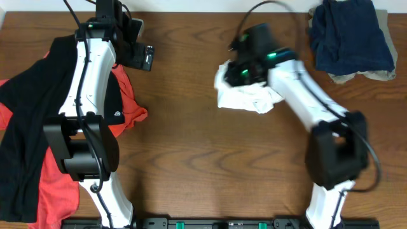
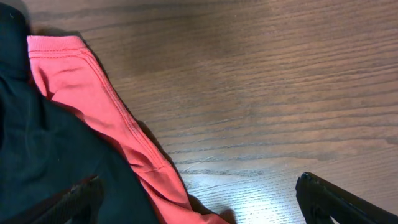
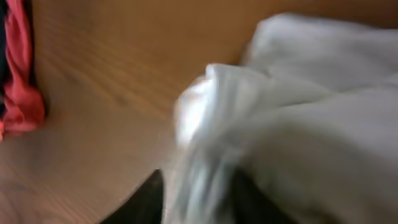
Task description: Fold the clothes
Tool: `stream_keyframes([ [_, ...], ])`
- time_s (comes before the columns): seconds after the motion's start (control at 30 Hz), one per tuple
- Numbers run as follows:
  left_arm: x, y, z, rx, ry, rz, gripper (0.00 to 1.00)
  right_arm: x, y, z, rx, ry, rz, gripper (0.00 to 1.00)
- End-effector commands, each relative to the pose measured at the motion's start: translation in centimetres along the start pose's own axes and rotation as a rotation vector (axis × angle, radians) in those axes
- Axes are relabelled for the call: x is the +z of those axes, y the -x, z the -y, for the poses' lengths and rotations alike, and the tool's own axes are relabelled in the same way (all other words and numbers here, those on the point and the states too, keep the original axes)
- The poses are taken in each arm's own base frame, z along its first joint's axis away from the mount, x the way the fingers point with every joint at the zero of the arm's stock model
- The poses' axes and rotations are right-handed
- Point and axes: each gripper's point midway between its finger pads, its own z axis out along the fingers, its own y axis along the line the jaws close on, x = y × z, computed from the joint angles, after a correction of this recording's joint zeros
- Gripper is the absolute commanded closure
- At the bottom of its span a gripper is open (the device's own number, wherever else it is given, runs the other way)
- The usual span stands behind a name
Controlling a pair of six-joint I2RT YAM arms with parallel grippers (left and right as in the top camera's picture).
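**Clothes in three heaps, one folded**

A crumpled white cloth T-shirt (image 1: 251, 100) sits bunched in a small lump near the middle of the brown wooden surface (image 1: 191, 165). The right wrist view shows it close up and blurred. Well apart on the left, a limp black cloth T-shirt (image 1: 32, 108) lies spread out, with a small white logo near its right edge. It rests on an orange-red cloth T-shirt (image 1: 60, 184), which pokes out below and to the right, one stitched hem showing. At the far right corner a dark blue cloth garment (image 1: 350, 38) lies folded on a pale beige cloth (image 1: 375, 75).
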Motion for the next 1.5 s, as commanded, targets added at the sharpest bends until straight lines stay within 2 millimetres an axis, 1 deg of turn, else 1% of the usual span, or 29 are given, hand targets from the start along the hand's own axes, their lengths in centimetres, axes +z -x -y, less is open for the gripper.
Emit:
stream_keyframes([
  [0.0,-0.2,0.0,-0.1,-0.014,0.005,0.004,0.01,0.4,-0.7,-3.6,-0.069,0.077,-0.021,0.58],
  [0.07,-0.2,0.1,-0.2,-0.014,0.006,0.008,0.0,0.0,-0.8,-4.7,-0.099,0.082,-0.031,0.54],
  [0.13,-0.2,0.2,-0.2,-0.014,0.007,0.011,0.01,-1.3,-0.5,-5.5,-0.114,0.082,-0.04,0.52],
  [0.2,-0.2,0.3,-0.2,-0.013,0.006,0.014,0.0,-3.4,0.5,-5.8,-0.122,0.067,-0.036,0.5],
  [0.23,-0.2,0.3,-0.2,-0.013,0.006,0.014,0.0,-4.7,1.1,-5.5,-0.116,0.043,-0.028,0.5],
  [0.3,-0.2,0.3,-0.2,-0.013,0.006,0.016,0.0,-7.1,2.2,-4.4,-0.094,-0.021,-0.012,0.49],
  [0.37,-0.2,0.3,-0.2,-0.013,0.006,0.015,0.0,-9.5,2.7,-2.8,-0.085,-0.093,-0.012,0.49],
  [0.43,-0.2,0.3,-0.2,-0.013,0.006,0.015,0.01,-10.7,2.3,-0.8,-0.091,-0.168,-0.04,0.5],
  [0.5,-0.2,0.3,-0.2,-0.013,0.006,0.017,0.01,-11.2,1.0,1.2,-0.097,-0.235,-0.099,0.5],
  [0.63,-0.2,0.4,-0.2,-0.012,0.007,0.019,0.01,-10.9,-2.2,4.5,-0.081,-0.322,-0.231,0.5],
  [0.7,-0.2,0.4,-0.2,-0.012,0.007,0.02,0.0,-10.4,-3.4,5.7,-0.081,-0.338,-0.276,0.5],
  [0.8,-0.2,0.4,-0.2,-0.012,0.007,0.019,0.0,-9.3,-4.2,7.4,-0.089,-0.374,-0.295,0.49],
  [0.93,-0.2,0.4,-0.2,-0.012,0.007,0.019,0.01,-7.8,-4.1,9.2,-0.129,-0.425,-0.272,0.49],
  [1.13,-0.2,0.4,-0.2,-0.013,0.007,0.019,0.0,-6.0,-3.4,10.4,-0.171,-0.435,-0.221,0.47],
  [1.3,-0.2,0.4,-0.2,-0.013,0.007,0.019,0.01,-4.9,-3.7,10.8,-0.172,-0.43,-0.209,0.46],
  [1.4,-0.2,0.4,-0.2,-0.013,0.007,0.019,0.01,-4.6,-4.2,10.6,-0.169,-0.411,-0.217,0.53],
  [1.43,-0.2,0.4,-0.2,-0.013,0.007,0.019,0.0,-4.5,-4.2,10.6,-0.171,-0.406,-0.217,0.58],
  [1.47,-0.2,0.4,-0.2,-0.013,0.007,0.019,0.01,-4.5,-4.1,10.5,-0.172,-0.404,-0.215,0.65],
])
